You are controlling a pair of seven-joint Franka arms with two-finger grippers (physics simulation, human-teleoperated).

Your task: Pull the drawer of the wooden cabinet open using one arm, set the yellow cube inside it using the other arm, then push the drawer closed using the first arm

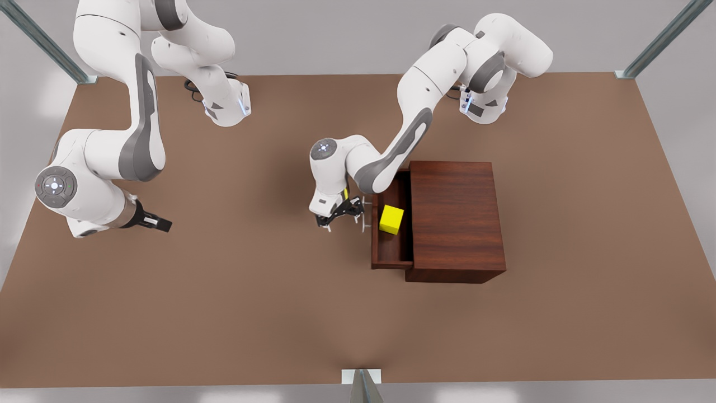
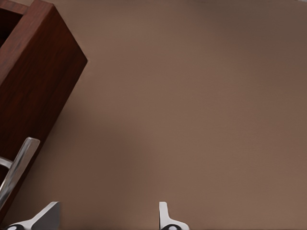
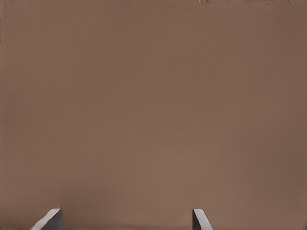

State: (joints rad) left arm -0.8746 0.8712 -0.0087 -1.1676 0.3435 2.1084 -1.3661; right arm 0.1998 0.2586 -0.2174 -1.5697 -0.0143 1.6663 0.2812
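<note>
The worktop (image 1: 251, 313) is a plain brown sheet carrying everything. On it, just beyond the left hand, stands the cabinet (image 1: 456, 215), a dark reddish-brown block. Its drawer (image 1: 389, 246) is pulled out toward the left hand, and the yellow cube (image 1: 391, 219) sits inside the tray, a short way past the handle from that hand, clear of the hand's fingers.

The left arm (image 1: 414, 106) reaches down from the far edge of the worktop, and its hand (image 1: 342, 215) hangs just in front of the drawer's silver bar handle (image 1: 364, 214), close beside it (whether a fingertip actually touches the bar I cannot tell). In the left wrist view the fingers (image 2: 165, 218) stand well apart over bare worktop with nothing between them, and the handle (image 2: 17, 170) and the drawer's wooden front (image 2: 33, 76) lie off to one side of the hand.

The right arm (image 1: 123, 112) waits well away from the cabinet, at the front view's left. Its hand (image 1: 156, 223) is held low over bare worktop, pointing toward the cabinet side; the right wrist view shows its fingertips (image 3: 201, 219) spread wide and empty.
</note>
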